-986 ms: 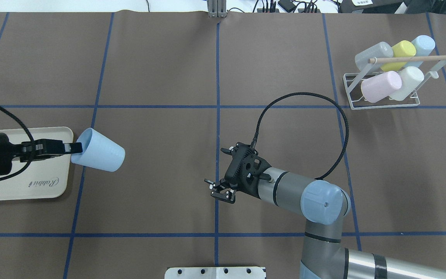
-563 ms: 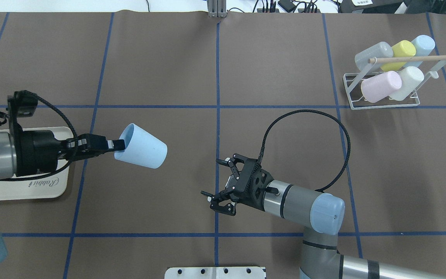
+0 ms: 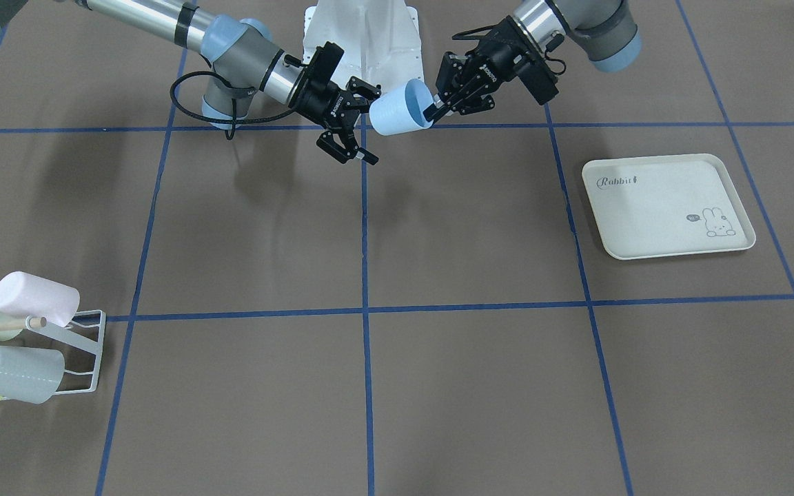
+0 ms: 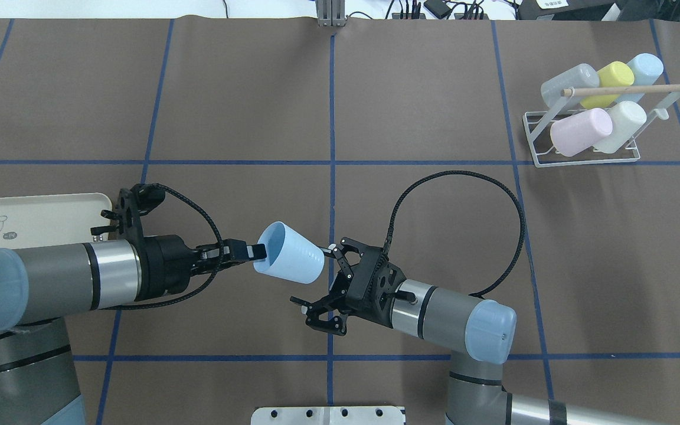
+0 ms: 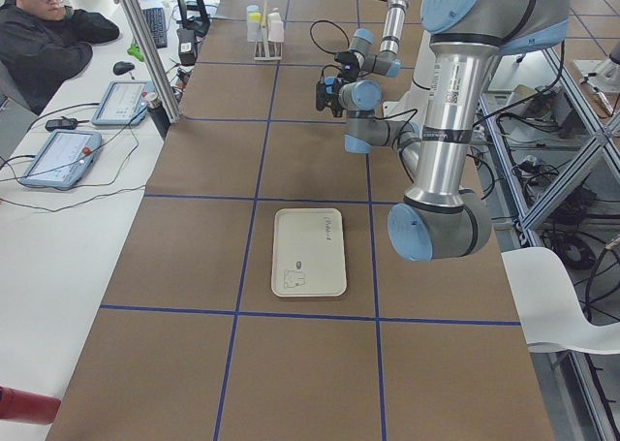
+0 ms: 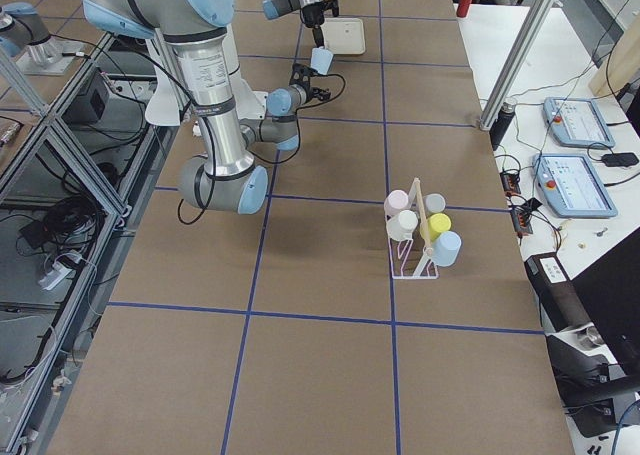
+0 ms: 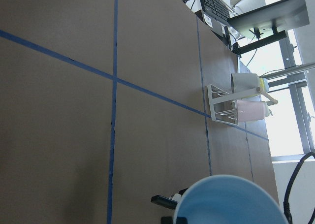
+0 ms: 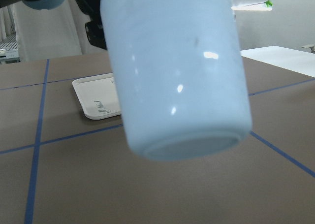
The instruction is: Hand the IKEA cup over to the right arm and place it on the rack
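**Light-blue cup held between the two arms above the table's middle**

Overhead view, left to right. A cream rabbit-print tray (image 4: pixel 45 215) lies at the left edge; the left arm (image 4: pixel 68 283) covers its near side. The left gripper (image 4: pixel 255 252) is closed on the rim of the light-blue cup (image 4: pixel 293 262), one finger inside the mouth and one outside. The cup lies nearly on its side, clear of the table, with its mouth toward the left gripper and its closed base toward the right gripper (image 4: pixel 316 278). That gripper's jaws are spread wide, with the base at their opening. Whether either finger touches the cup's wall cannot be told. The right arm (image 4: pixel 452 321) comes in from the lower right.

At far right the white wire rack (image 4: pixel 588 160) carries five cups on its prongs, mouths down: grey (image 4: pixel 570 82), yellow (image 4: pixel 614 79) and light blue (image 4: pixel 644 68) behind, pink (image 4: pixel 579 131) and white (image 4: pixel 623 125) in front, under the wooden rod (image 4: pixel 626 90).

The prongs are hidden inside the cups. In the front-facing view the frame's edge cuts the rack off. The left wrist view shows the held cup's rim.
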Action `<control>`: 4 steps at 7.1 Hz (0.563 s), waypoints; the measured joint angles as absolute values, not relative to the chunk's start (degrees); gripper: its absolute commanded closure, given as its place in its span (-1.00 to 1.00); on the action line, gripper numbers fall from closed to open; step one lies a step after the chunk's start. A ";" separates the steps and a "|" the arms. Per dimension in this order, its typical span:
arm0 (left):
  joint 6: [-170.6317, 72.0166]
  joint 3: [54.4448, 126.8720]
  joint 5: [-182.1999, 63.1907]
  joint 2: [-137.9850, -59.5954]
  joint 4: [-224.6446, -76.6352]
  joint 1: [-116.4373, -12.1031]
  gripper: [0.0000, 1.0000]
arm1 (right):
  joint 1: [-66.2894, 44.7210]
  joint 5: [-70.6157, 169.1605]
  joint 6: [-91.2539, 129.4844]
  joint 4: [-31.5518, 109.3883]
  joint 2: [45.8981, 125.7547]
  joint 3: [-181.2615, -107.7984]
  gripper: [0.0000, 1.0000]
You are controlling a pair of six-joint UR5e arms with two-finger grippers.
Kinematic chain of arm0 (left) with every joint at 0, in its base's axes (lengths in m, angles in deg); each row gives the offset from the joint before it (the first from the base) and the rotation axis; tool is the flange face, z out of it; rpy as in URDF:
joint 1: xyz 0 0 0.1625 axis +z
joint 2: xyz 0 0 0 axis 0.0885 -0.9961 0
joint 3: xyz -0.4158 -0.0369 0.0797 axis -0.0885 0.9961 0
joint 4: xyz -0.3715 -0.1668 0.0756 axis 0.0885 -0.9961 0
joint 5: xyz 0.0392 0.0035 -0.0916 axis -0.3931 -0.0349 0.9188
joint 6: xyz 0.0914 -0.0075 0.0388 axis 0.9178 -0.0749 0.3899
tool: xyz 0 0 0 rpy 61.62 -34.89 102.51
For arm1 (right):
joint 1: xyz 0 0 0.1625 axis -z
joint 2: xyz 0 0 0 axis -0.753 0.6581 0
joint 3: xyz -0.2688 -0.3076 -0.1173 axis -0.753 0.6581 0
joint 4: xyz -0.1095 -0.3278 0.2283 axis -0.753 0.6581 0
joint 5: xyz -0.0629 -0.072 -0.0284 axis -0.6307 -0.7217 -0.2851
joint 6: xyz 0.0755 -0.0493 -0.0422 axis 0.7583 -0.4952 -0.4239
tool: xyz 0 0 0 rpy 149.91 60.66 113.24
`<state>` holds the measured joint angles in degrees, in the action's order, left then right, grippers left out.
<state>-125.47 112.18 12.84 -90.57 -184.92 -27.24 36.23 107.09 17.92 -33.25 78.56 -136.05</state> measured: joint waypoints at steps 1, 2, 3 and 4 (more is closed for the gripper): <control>-125.35 112.02 12.53 -91.03 -183.83 -26.73 1.00 | 36.22 107.00 17.47 -33.25 78.53 -136.20 -0.97; -125.28 111.78 12.44 -91.17 -183.41 -26.53 1.00 | 36.18 106.96 17.24 -33.28 78.51 -136.34 -0.97; -125.23 111.31 12.42 -91.24 -183.24 -26.48 1.00 | 36.14 106.94 17.16 -33.30 78.51 -136.45 -0.97; -125.20 110.69 12.43 -91.32 -183.19 -26.41 1.00 | 36.12 106.94 17.13 -33.29 78.51 -136.53 -0.96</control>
